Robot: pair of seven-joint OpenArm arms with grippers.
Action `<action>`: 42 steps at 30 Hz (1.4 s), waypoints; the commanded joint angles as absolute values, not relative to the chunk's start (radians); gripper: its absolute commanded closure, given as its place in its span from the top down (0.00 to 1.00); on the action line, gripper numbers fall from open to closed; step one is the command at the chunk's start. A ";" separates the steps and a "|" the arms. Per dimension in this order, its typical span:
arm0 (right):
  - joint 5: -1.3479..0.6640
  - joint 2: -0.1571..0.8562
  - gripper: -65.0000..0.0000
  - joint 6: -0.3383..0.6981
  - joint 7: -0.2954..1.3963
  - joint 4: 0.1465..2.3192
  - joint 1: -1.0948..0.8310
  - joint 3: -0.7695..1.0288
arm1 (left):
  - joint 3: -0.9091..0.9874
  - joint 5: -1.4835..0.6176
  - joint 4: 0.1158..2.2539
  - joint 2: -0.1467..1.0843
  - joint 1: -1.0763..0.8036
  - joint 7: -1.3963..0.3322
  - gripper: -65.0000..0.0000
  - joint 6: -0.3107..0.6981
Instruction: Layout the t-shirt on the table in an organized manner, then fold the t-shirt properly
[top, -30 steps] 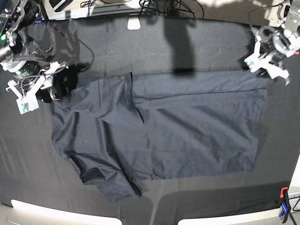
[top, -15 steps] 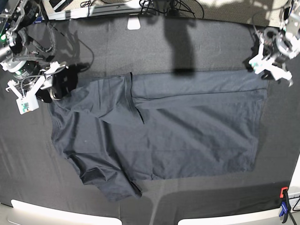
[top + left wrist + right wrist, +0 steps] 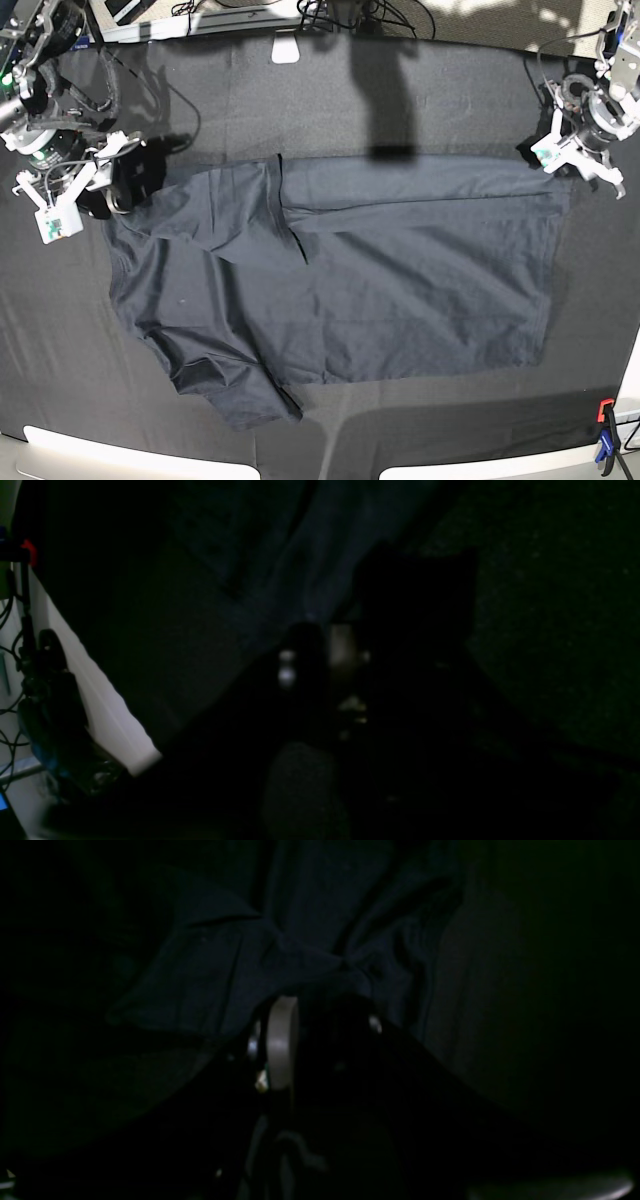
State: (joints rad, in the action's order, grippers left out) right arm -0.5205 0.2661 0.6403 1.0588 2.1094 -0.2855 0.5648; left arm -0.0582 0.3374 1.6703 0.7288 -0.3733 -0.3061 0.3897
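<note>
The dark t-shirt [image 3: 400,270] lies spread across the black table [image 3: 400,100], with one sleeve folded over near the middle top and a rumpled corner at the front left. My left gripper [image 3: 572,165] sits at the shirt's back right corner. In the left wrist view its fingertips [image 3: 320,640] are nearly together, and the cloth [image 3: 310,570] lies below them. My right gripper [image 3: 118,190] is at the shirt's back left corner. The right wrist view shows fabric [image 3: 250,955] gathered into folds at this gripper [image 3: 325,1005], which is part open.
A red and blue clamp [image 3: 605,415] grips the table's front right corner and also shows in the left wrist view [image 3: 29,552]. A small white object [image 3: 286,48] and cables lie along the back edge. Pale panels [image 3: 100,450] line the front edge.
The left gripper moved slightly sideways over the shirt's back right corner and nearly closed. The right arm and the shirt have not moved.
</note>
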 commanded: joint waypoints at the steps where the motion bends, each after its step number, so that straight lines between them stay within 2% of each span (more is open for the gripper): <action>1: -0.535 0.281 0.26 0.651 1.034 2.127 -0.280 0.569 | -0.050 0.340 1.680 0.748 -0.366 -0.298 0.00 0.373; 5: -0.628 0.319 0.26 0.681 1.096 2.128 -0.281 0.569 | -0.050 0.339 1.680 0.748 -0.366 -0.298 0.00 0.373; 8: -0.701 0.393 0.26 0.689 1.129 2.136 -0.305 0.566 | -0.050 0.339 1.681 0.748 -0.366 -0.298 0.00 0.373; 11: -0.687 0.476 0.26 0.698 1.128 2.161 -0.360 0.531 | -0.050 0.339 1.681 0.747 -0.366 -0.298 0.00 0.373; 15: -0.551 0.545 0.26 0.698 1.049 2.189 -0.445 0.430 | -0.049 0.340 1.681 0.730 -0.366 -0.299 0.00 0.373; 19: -0.263 0.604 0.26 0.698 0.928 2.181 -0.471 0.290 | -0.049 0.336 1.681 0.706 -0.366 -0.303 0.00 0.373; 21: -0.158 0.628 0.26 0.649 0.870 2.160 -0.466 0.240 | -0.049 0.336 1.681 0.692 -0.366 -0.314 0.00 0.373; 24: -0.058 0.648 0.26 0.590 0.811 2.103 -0.460 0.191 | -0.049 0.336 1.681 0.678 -0.366 -0.327 0.00 0.373; 26: -0.024 0.654 0.26 0.489 0.783 2.054 -0.460 0.173 | -0.049 0.337 1.681 0.679 -0.366 -0.328 0.00 0.373; 28: 0.020 0.654 0.26 0.451 0.730 2.010 -0.460 0.161 | -0.049 0.340 1.681 0.679 -0.366 -0.328 0.00 0.373; 37: 0.123 0.660 0.26 0.453 0.529 1.874 -0.454 0.154 | -0.049 0.340 1.681 0.679 -0.365 -0.327 0.00 0.372; 42: 0.139 0.663 0.26 0.458 0.518 1.808 -0.405 0.123 | -0.049 0.340 1.681 0.679 -0.365 -0.327 0.00 0.372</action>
